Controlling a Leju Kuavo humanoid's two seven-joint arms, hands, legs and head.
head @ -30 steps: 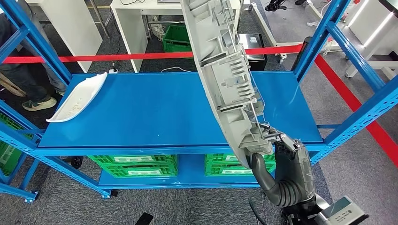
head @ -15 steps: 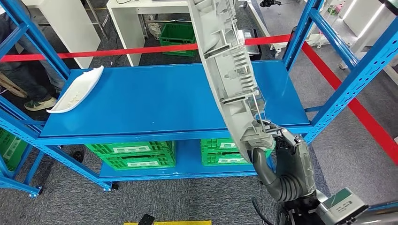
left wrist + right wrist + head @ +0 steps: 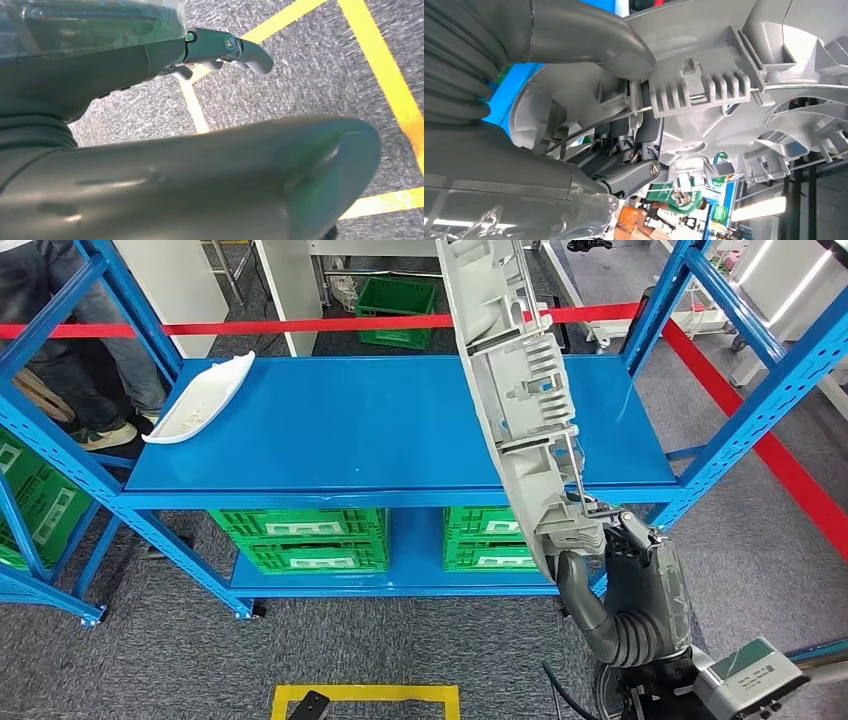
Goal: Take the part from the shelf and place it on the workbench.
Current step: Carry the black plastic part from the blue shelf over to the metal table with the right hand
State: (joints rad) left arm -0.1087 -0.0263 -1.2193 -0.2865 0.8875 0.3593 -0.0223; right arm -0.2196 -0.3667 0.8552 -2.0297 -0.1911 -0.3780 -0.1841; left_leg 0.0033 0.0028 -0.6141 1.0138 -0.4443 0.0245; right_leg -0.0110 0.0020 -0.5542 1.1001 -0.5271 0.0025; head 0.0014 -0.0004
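One long grey part (image 3: pixel 520 390) stands nearly upright in the head view, ribbed side facing right, its lower end gripped by the right hand (image 3: pixel 625 585) at the near right, in front of the blue shelf (image 3: pixel 400 435). The part rises past the shelf's right half and runs out of the picture at the top. In the right wrist view the thick thumb (image 3: pixel 589 35) presses on the part's edge while the darker fingers (image 3: pixel 634 172) curl in behind its ribs, so the part is clamped between them. The left hand (image 3: pixel 220 47) hangs over grey carpet with yellow floor lines (image 3: pixel 385 90); its fingers lie slightly apart and hold nothing. A white curved part (image 3: pixel 198 400) lies at the far left of the shelf top. Green crates (image 3: pixel 300 540) sit on the lower shelf level. A person's legs (image 3: pixel 70 330) stand at the far left beyond the shelf frame, behind a red tape barrier (image 3: pixel 300 327).
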